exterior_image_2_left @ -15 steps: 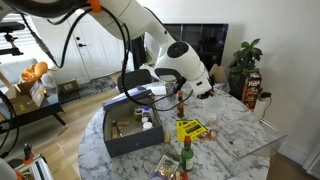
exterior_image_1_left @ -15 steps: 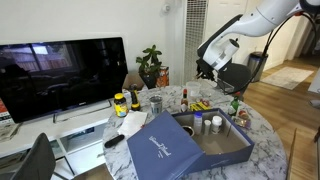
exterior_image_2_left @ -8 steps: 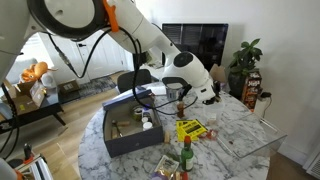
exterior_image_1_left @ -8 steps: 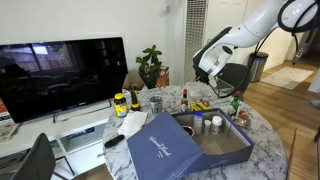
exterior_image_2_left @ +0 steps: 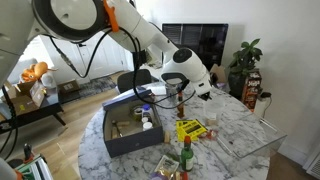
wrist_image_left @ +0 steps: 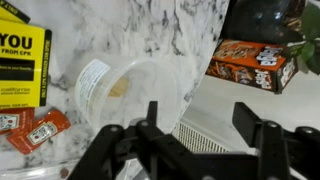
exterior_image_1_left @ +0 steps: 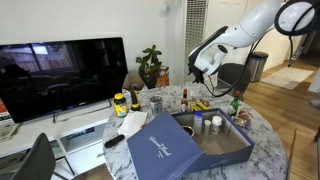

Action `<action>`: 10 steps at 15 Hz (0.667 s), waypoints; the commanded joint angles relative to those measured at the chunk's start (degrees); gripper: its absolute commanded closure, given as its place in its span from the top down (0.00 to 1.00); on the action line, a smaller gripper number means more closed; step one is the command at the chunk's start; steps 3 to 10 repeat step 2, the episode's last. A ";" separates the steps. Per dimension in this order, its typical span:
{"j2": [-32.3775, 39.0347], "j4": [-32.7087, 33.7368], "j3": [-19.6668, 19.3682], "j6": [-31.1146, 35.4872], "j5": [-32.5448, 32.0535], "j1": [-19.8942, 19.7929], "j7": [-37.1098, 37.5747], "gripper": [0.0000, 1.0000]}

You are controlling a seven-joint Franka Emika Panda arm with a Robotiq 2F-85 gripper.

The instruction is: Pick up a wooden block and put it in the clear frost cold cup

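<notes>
In the wrist view a clear frosted cup [wrist_image_left: 125, 95] stands on the marble table, close to its edge, and I look down into it. A small tan piece, seemingly the wooden block [wrist_image_left: 118, 88], lies on the cup's bottom. My gripper [wrist_image_left: 205, 125] hangs above, a little to the right of the cup, open with nothing between its black fingers [wrist_image_left: 255, 118]. In both exterior views the gripper [exterior_image_1_left: 197, 74] [exterior_image_2_left: 192, 94] hovers over the far side of the round table.
A yellow card [wrist_image_left: 20, 65] and ketchup packets [wrist_image_left: 30, 128] lie left of the cup. An orange box [wrist_image_left: 255, 65] sits beyond the table edge. An open blue box [exterior_image_1_left: 195, 140] [exterior_image_2_left: 135, 125] with jars, sauce bottles [exterior_image_2_left: 181, 103] and a green bottle [exterior_image_2_left: 186, 155] crowd the table.
The jaws have gone from shut to open. In an exterior view the arm has shifted slightly left and lower over the table.
</notes>
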 commanded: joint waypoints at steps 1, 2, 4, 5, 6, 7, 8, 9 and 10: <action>-0.85 0.32 1.36 -0.85 -0.13 -0.49 -1.56 1.00; -1.74 0.40 2.05 -1.16 -0.09 -0.58 -2.06 0.92; -1.74 0.40 2.05 -1.16 -0.09 -0.58 -2.06 0.92; -1.74 0.40 2.05 -1.16 -0.09 -0.58 -2.06 0.92; -1.74 0.40 2.05 -1.16 -0.09 -0.58 -2.06 0.92; -1.74 0.40 2.05 -1.16 -0.09 -0.58 -2.06 0.92; -1.74 0.40 2.05 -1.16 -0.09 -0.58 -2.06 0.92; -1.74 0.40 2.05 -1.16 -0.09 -0.58 -2.06 0.92; -1.74 0.40 2.05 -1.16 -0.09 -0.58 -2.06 0.92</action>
